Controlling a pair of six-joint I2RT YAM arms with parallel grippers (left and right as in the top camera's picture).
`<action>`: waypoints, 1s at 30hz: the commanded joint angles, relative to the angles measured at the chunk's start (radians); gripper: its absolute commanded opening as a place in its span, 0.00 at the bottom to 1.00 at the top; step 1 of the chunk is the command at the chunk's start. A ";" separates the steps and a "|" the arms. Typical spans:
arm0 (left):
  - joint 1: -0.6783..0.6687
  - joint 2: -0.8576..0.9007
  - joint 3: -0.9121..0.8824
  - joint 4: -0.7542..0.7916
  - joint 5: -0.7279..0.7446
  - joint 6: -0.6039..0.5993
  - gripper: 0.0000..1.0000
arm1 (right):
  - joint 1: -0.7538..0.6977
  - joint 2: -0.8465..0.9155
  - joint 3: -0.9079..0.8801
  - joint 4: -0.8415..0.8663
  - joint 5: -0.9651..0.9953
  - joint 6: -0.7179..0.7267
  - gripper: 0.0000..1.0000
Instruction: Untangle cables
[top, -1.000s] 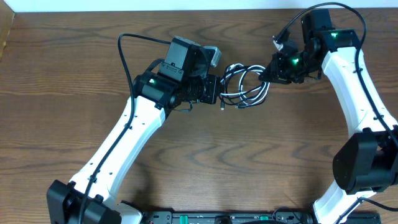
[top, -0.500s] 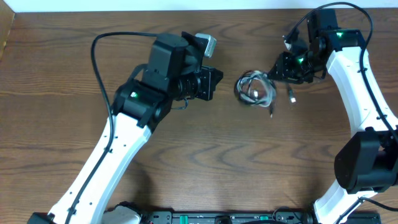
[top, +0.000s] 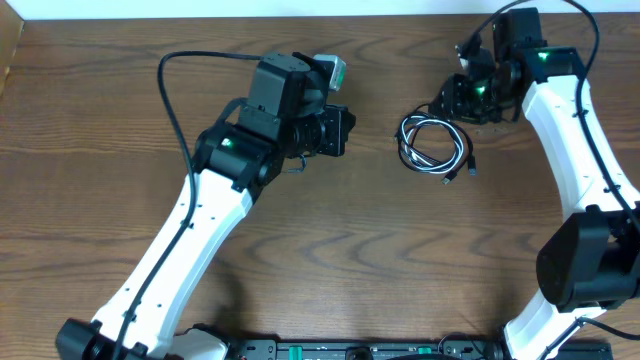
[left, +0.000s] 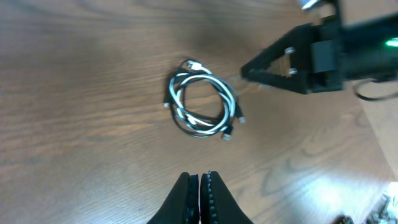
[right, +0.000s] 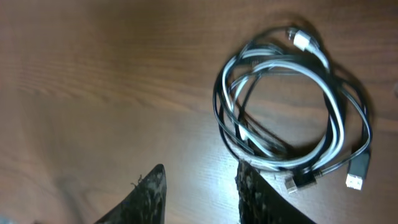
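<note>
Your cables (top: 433, 146): thin white-and-black loops on wood-grain worktop (top: 400, 260), toward far-right corner; left claw (left: 198, 178) together, right claw (right: 199, 177) apart.

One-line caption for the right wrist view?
Open right gripper at the edge of the coiled white and black cables on the wooden table.

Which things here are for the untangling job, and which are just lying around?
For the job: cables, left gripper, right gripper.

Just there: table, arm wire.
</note>
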 joint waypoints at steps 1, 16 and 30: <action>0.004 0.035 0.013 -0.002 -0.057 -0.056 0.08 | 0.029 0.053 -0.003 0.074 0.071 0.152 0.32; 0.003 0.056 0.013 -0.007 -0.079 -0.060 0.08 | 0.051 0.373 -0.003 0.349 0.132 0.487 0.30; 0.003 0.057 0.013 -0.018 -0.079 -0.060 0.09 | 0.050 0.471 -0.003 0.429 0.175 0.395 0.11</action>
